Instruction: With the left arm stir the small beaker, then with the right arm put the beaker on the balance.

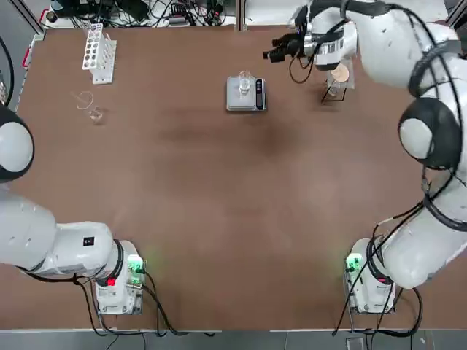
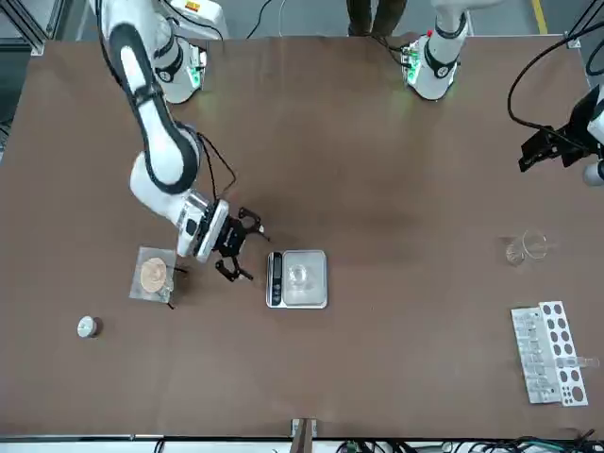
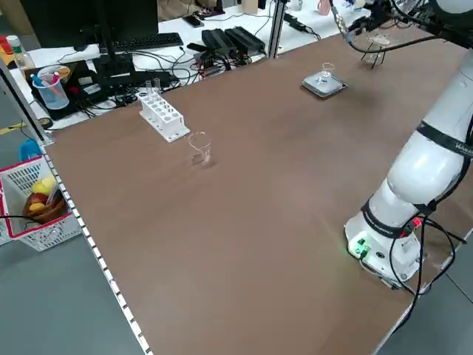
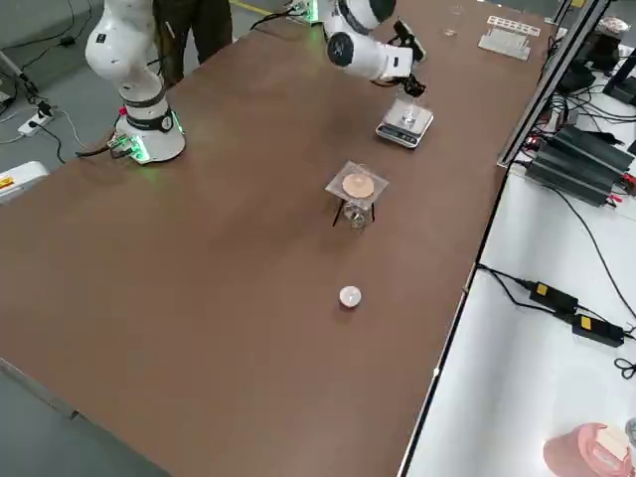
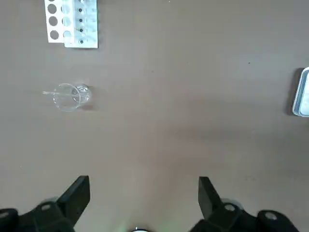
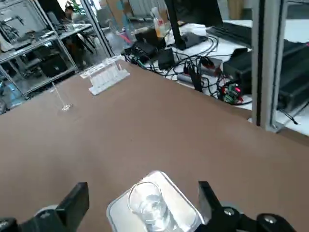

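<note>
The small beaker point(image 1: 244, 84) stands upright on the plate of the balance point(image 1: 255, 96) at the far middle of the table. My right gripper point(image 1: 272, 51) hovers open just to the right of the balance and slightly beyond it, touching nothing. In the right wrist view the small beaker point(image 6: 147, 205) sits on the balance point(image 6: 181, 200) a little ahead of the spread fingers point(image 6: 75, 200). My left gripper point(image 2: 545, 151) hangs open and empty above the table's left side, well away from the beaker. Its fingers point(image 5: 77, 193) stand wide apart in the left wrist view.
A slightly larger glass vessel with a rod point(image 1: 92, 109) and a white test-tube rack point(image 1: 98, 52) stand at the far left. A small stand with a round disc point(image 1: 337, 79) is under the right arm. A small white round object point(image 2: 88, 327) lies at the far right.
</note>
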